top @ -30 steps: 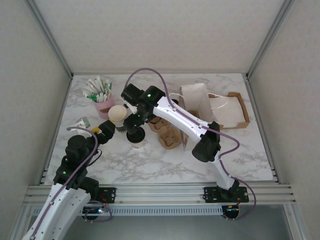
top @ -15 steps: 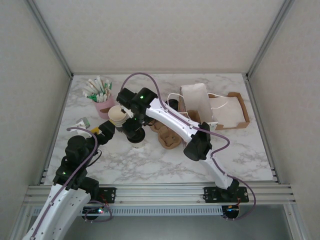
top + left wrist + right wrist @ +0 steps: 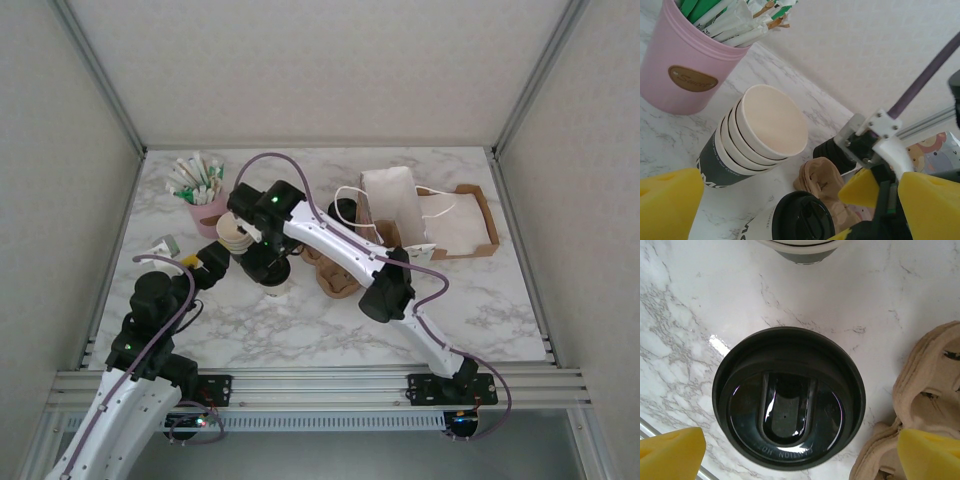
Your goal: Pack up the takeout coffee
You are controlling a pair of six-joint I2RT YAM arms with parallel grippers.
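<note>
**Top external view.** I see the takeout coffee (image 3: 275, 288) upright on the marble surface (image 3: 300, 330), left of centre. The right arm reaches across, and the right gripper (image 3: 263, 263) hangs directly over the cup and hides most of the lid. The left gripper (image 3: 212, 258) sits just left of the cup. A stack of lidless cups (image 3: 234, 236) stands behind it, beside a pink holder (image 3: 204, 212) of packets. A cardboard cup carrier (image 3: 338, 278) lies right of the coffee, with a white bag (image 3: 392, 200) and a brown tray (image 3: 478, 222) farther right.

**Left wrist view.** The left gripper (image 3: 799, 202) is released, its yellow fingers (image 3: 667, 205) spread wide with nothing between them. The black lid of the coffee (image 3: 801, 220) shows at bottom centre. The stack of cups (image 3: 760, 135) leans just behind it, and the pink holder (image 3: 682, 70) is at upper left.

**Right wrist view.** The right gripper (image 3: 800, 452) is released. Its fingers (image 3: 670, 452) stand to either side of the black lid (image 3: 789, 397), clear of the rim. The carrier (image 3: 927, 385) is at right.
</note>
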